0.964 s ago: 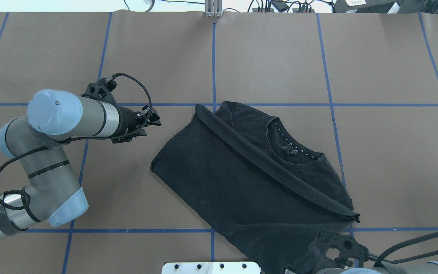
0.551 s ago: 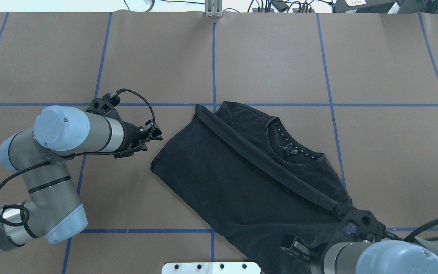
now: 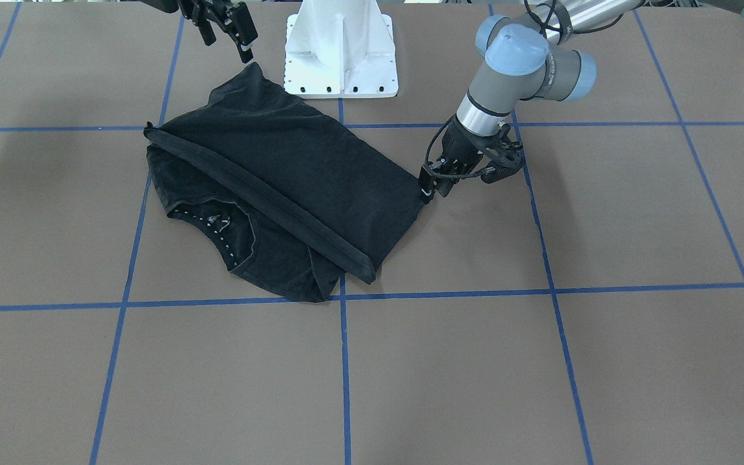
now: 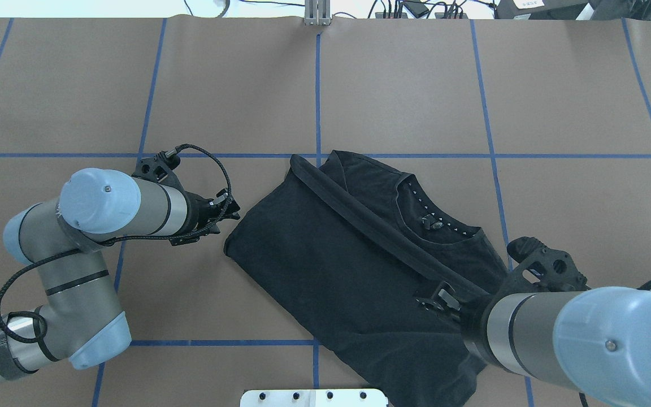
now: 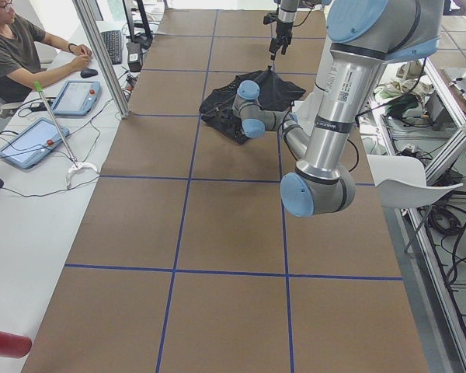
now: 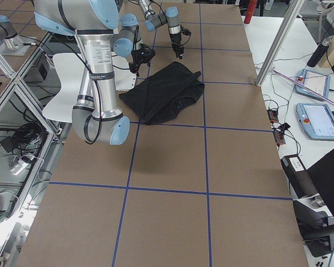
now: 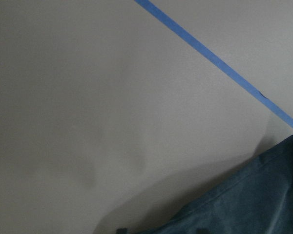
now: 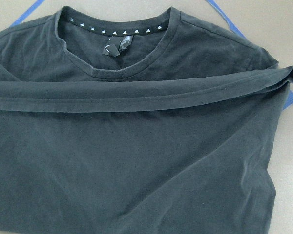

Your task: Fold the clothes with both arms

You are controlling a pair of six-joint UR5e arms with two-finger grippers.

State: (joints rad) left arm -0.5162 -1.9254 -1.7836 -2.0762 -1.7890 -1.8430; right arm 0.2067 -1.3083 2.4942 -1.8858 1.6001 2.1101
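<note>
The black T-shirt lies folded in half on the brown table, its hem band running diagonally and its collar facing up. It also shows in the front view. My left gripper is low beside the shirt's left corner and looks open; in the front view it is right at that corner. My right gripper hovers over the shirt's near right part, looks open and holds nothing; the front view shows it above the cloth. The right wrist view shows the shirt with no fingers in frame.
The white base pedestal stands at the table's near edge, close to the shirt. Blue tape lines grid the table. A metal post stands at the far edge. An operator sits at a side desk.
My right arm has swung in from the near edge and forward over the shirt. My left gripper has moved down and slightly nearer the shirt's left corner.
</note>
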